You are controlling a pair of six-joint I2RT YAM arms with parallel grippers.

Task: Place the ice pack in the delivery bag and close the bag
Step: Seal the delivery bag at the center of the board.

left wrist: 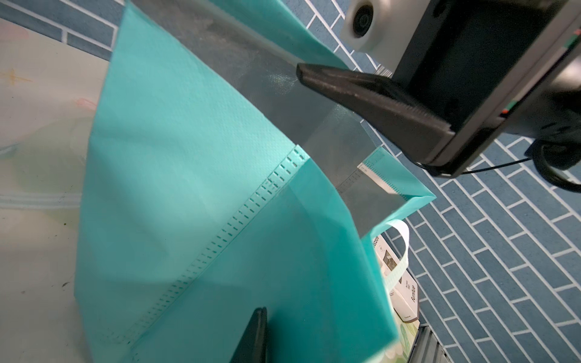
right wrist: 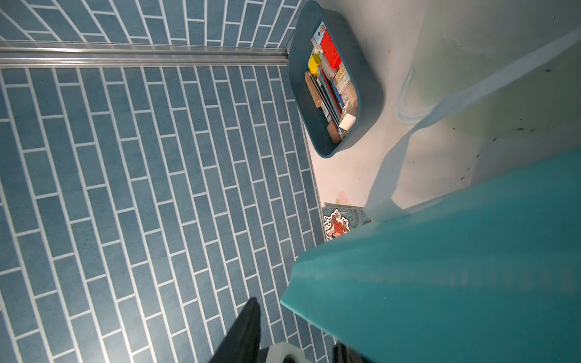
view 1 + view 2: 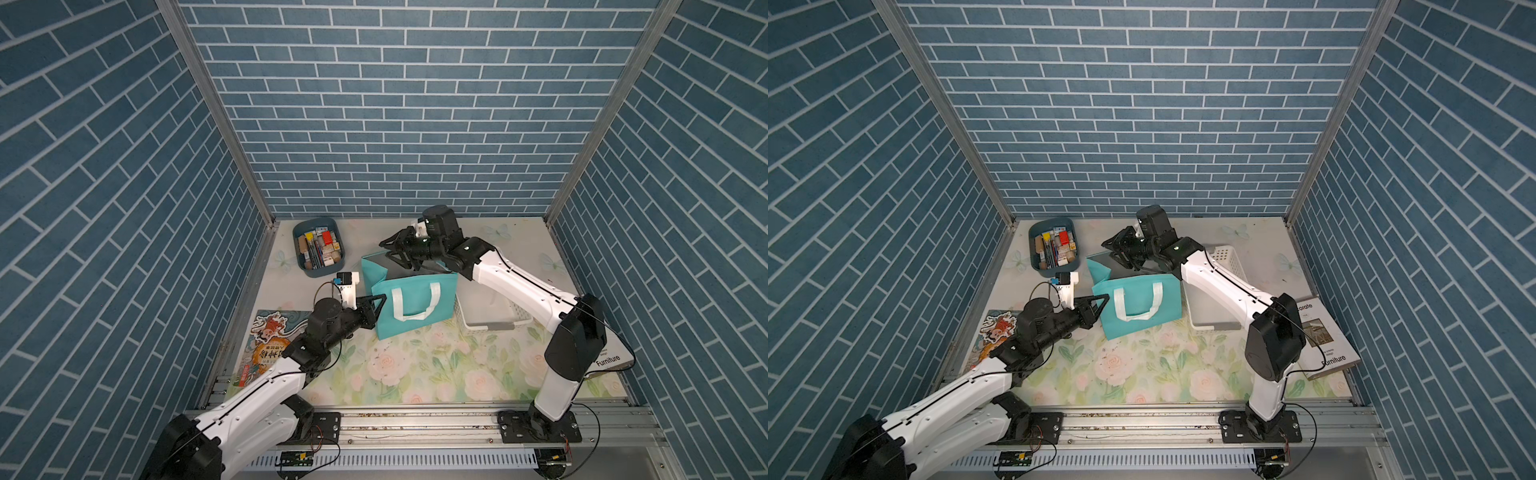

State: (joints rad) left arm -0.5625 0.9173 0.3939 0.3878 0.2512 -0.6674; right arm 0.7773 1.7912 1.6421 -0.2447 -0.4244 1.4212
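We find the delivery bag (image 3: 446, 299) upright at centre frame in both top views, mouth open, just left of a white basket (image 3: 490, 322). Left gripper (image 3: 380, 300) is closing on the bag's left edge. Right gripper (image 3: 390, 254) hangs over the rear rim, jaws partly spread and holding nothing.

Teal delivery bag (image 3: 415, 291) — silver lining (image 1: 251, 63), floral table (image 3: 436, 365)
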